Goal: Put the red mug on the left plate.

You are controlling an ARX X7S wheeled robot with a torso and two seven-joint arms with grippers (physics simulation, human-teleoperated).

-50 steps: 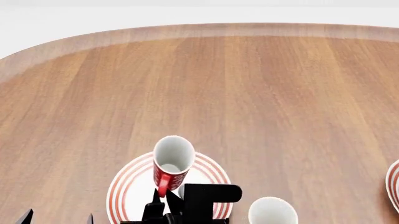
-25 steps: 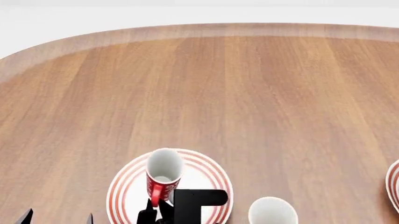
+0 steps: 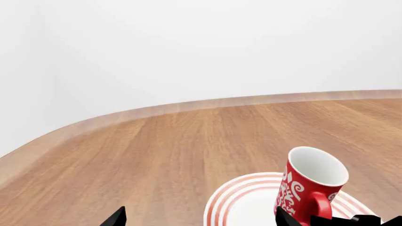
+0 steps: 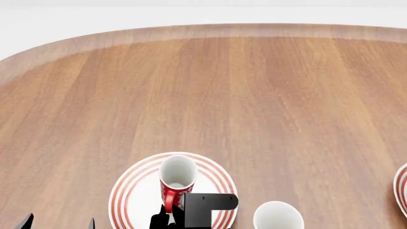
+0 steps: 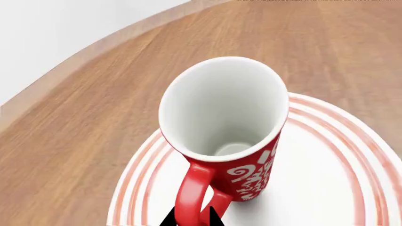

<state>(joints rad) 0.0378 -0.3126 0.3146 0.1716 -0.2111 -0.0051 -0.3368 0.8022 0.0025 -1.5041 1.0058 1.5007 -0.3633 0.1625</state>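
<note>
The red mug (image 4: 177,179), with a white swirl pattern and white inside, stands a little tilted on the left plate (image 4: 137,195), a white plate with red rings. My right gripper (image 4: 167,217) is shut on the mug's red loop handle. In the right wrist view the two fingertips pinch the handle (image 5: 191,197), the gripper (image 5: 191,219) is at the picture's edge, and the mug (image 5: 226,122) sits with its base on the plate (image 5: 326,179). My left gripper (image 4: 59,224) is open and empty to the plate's left. In the left wrist view the gripper (image 3: 201,221) faces the mug (image 3: 308,188) and plate (image 3: 245,207).
A plain white mug (image 4: 278,215) stands just right of the left plate, near my right arm. The rim of a second ringed plate (image 4: 401,188) shows at the far right. The wooden table (image 4: 254,95) stretches far ahead to a curved edge.
The right gripper has brought the red mug down and toward me, from above the plate's far rim to the plate's middle. The left gripper has not moved.
</note>
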